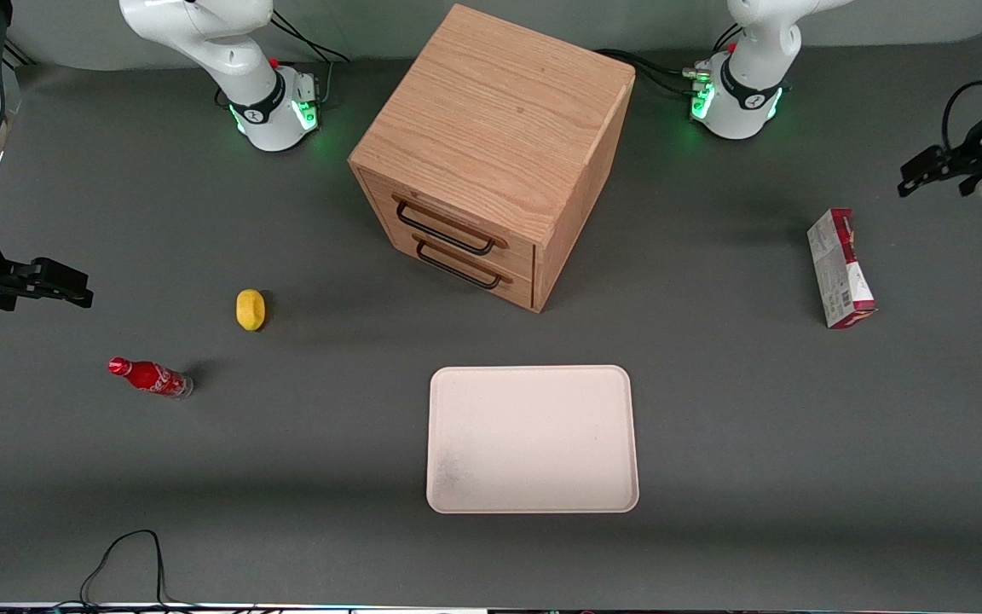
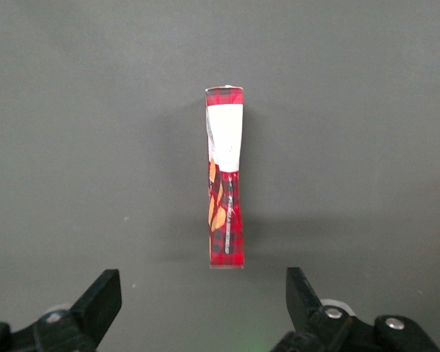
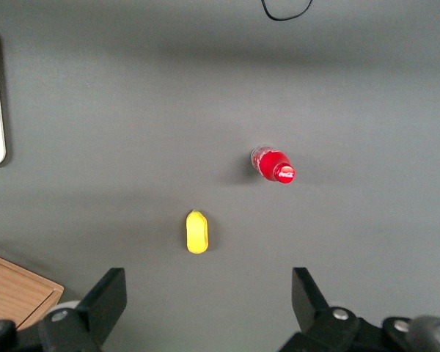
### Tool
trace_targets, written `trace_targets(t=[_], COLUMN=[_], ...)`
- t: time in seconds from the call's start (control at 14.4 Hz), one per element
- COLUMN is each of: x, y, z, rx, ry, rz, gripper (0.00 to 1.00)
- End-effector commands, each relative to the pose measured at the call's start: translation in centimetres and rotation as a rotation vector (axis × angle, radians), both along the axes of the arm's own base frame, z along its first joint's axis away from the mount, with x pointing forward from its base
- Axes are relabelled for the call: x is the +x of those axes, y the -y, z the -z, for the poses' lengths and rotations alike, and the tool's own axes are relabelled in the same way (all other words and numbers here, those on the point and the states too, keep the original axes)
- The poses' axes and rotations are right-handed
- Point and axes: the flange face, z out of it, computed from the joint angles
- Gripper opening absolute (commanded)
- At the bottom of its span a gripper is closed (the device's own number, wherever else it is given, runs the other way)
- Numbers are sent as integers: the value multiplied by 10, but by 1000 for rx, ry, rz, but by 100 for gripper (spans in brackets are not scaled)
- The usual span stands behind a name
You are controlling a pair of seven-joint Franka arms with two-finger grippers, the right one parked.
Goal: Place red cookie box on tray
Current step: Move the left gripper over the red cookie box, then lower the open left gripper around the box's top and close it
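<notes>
The box point(image 1: 839, 269) is seen standing on one long thin edge on the grey desk point(image 1: 713, 409), toward the working arm's end. Its whitish printed face is turned toward the middle of the desk, and red shows at its ends. In the left wrist view the box point(image 2: 226, 178) is seen edge-on as a narrow red plaid strip with a white patch, and the bare desk point(image 2: 95, 147) lies all around it.

The pincer point(image 1: 926, 175) is held above the desk near the box, a little farther from the front camera, and nothing is touched by it. In the wrist view the pincer point(image 2: 203, 297) is spread wide, with one black finger point(image 2: 103, 297) on each side of the box's line, and nothing is held between them.

The tray point(image 1: 532, 439) lies flat at mid-desk, nearer the front camera than the wooden drawer cabinet point(image 1: 495, 149), whose two drawers are shut. The tray is well apart from the box, and nothing lies on it.

Toward the parked arm's end, a lemon point(image 1: 250, 309) and a small red bottle point(image 1: 150, 377) lie on the desk, the bottle nearer the front camera.
</notes>
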Motion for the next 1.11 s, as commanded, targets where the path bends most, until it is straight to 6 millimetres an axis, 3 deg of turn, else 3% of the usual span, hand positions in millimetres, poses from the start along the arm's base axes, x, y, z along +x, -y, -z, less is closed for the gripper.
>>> trace_targets(t=[0.0,0.63,1.04], x=[10,7,8], y=[-1,6,5], z=[33,128,165], rx=[3,19,-29], ry=[-1,34,33], rz=[23,68,-23], gripper=[100,100,100])
